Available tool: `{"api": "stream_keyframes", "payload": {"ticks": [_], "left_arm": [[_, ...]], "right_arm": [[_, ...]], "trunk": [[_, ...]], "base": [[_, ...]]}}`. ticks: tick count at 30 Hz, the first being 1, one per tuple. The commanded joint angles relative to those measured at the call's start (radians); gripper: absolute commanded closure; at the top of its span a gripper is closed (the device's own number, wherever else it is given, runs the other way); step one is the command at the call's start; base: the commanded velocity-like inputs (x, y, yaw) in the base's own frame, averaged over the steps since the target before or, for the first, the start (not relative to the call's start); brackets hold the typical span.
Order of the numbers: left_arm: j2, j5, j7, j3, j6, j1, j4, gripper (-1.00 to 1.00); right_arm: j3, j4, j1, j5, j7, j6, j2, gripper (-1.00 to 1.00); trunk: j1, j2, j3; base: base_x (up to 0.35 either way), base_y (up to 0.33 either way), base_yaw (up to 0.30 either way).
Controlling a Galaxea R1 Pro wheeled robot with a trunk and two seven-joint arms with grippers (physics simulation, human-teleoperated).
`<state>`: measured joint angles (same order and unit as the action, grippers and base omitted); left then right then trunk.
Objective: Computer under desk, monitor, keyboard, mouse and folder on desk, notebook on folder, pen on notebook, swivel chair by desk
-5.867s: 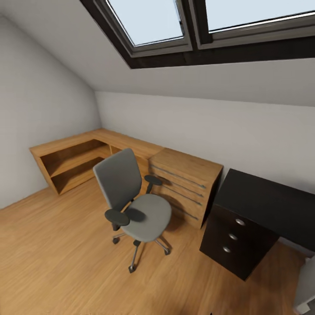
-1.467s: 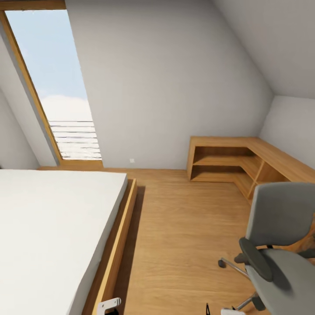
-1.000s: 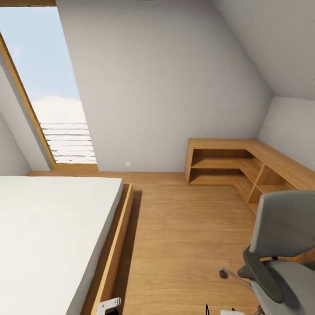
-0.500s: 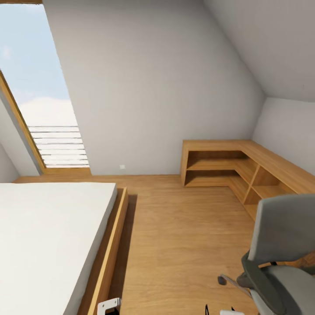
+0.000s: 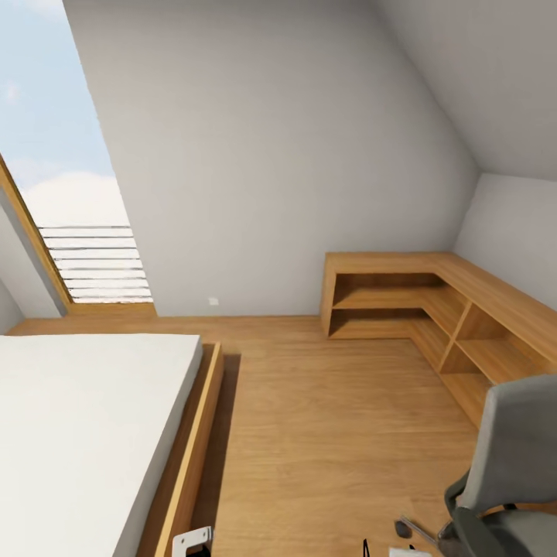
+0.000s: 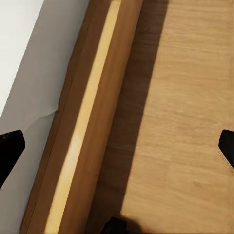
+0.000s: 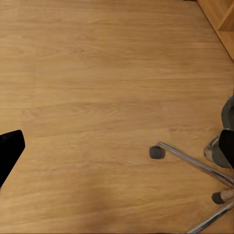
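Camera view has swung round over the last few seconds; earlier it faced the glossy black desk with silver-knobbed drawers, now it looks at the sloped grey wall, the tall slanted window (image 5: 70, 186) and the low white-topped bed in its light wooden frame (image 5: 93, 433); pretty sure that's the robot's head or base turning, not the furniture moving. Half a second ago more of the grey padded swivel chair with dark armrests (image 5: 514, 464) was in shot; now it's squeezed into the lower right corner, just beside the low light-wood L-shaped shelving unit (image 5: 433, 309); its chrome star base and a castor (image 7: 195, 161) sit on the light wooden floor (image 7: 97, 97) under the right gripper (image 7: 117, 146). Both claws look spread wide with nothing between them; the left gripper (image 6: 117, 146) hangs over the bed's frame edge. My guess: it's scanning the room for the keyboard, mouse, folder and the rest, since the desk is out of shot; no task step looks started.
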<state>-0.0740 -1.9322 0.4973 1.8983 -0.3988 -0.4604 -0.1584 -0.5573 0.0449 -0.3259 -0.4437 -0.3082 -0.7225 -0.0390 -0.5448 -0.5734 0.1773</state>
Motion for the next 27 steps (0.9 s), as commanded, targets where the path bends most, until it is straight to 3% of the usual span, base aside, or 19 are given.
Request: {"api": "stream_keyframes", "payload": {"ticks": [1,27], "left_arm": [[0.000,-0.007,0.006,0.008,-0.004,-0.001,-0.003,-1.00],[0.001,-0.007,0.006,0.008,-0.003,-0.001,-0.003,-1.00]], "right_arm": [[-0.009,0.000,-0.001,-0.004,-0.006,-0.002,0.000,-1.00],[-0.009,0.000,-0.001,-0.004,-0.006,0.003,-0.001,-1.00]], "trunk": [[-0.001,-0.001,0.002],[-0.001,-0.001,0.002]], "base": [[0.325,0.000,0.000],[0.325,0.000,0.000]]}}
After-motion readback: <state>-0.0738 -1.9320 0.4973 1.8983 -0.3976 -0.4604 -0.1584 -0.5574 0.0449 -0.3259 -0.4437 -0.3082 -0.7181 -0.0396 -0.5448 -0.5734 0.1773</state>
